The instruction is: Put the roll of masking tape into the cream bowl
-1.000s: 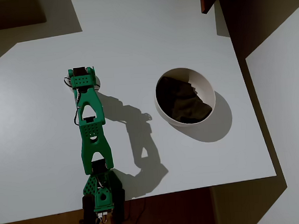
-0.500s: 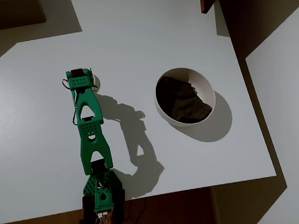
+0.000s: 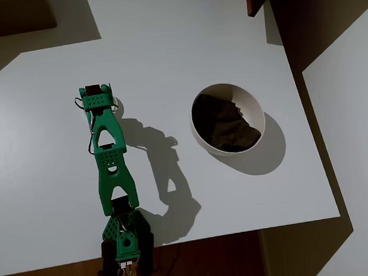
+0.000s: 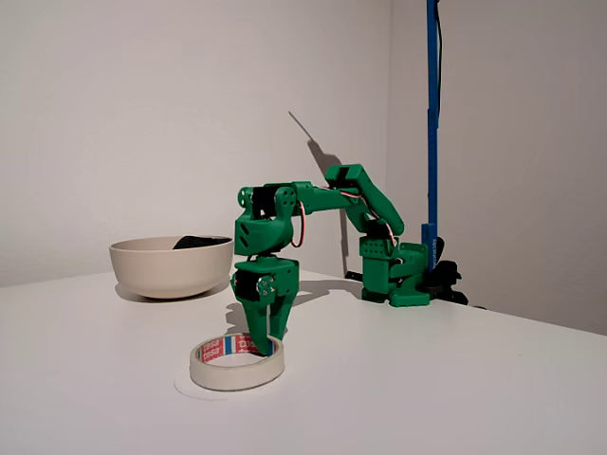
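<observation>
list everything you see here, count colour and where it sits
flat cream-white ring of masking tape with printed inner core: one, cream-white, lying flat on the table in the fixed view, under the pincer.
round cream bowl with thin rim: one, cream, dark inside, right of the arm in the overhead view, apart from the tape.
dark crumpled thing inside the bowl: one, dark, too shadowed to identify.
white table: one, white, bears everything.
blue upright pole: one, blue, behind the arm's base in the fixed view.
green arm: one, green, base at the table's near edge in the overhead view.
pincer: one, green, tips down at the tape ring's far rim; one tip seems inside the ring.
</observation>
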Action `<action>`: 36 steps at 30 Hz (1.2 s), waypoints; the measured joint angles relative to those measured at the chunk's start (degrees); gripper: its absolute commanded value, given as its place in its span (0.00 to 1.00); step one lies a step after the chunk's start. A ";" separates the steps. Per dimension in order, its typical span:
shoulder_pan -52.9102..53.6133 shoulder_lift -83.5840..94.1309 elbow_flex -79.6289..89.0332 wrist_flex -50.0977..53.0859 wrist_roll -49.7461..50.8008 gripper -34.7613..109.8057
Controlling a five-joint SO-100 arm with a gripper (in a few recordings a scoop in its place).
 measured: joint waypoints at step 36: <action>41.04 45.79 -8.88 5.54 -2.02 0.18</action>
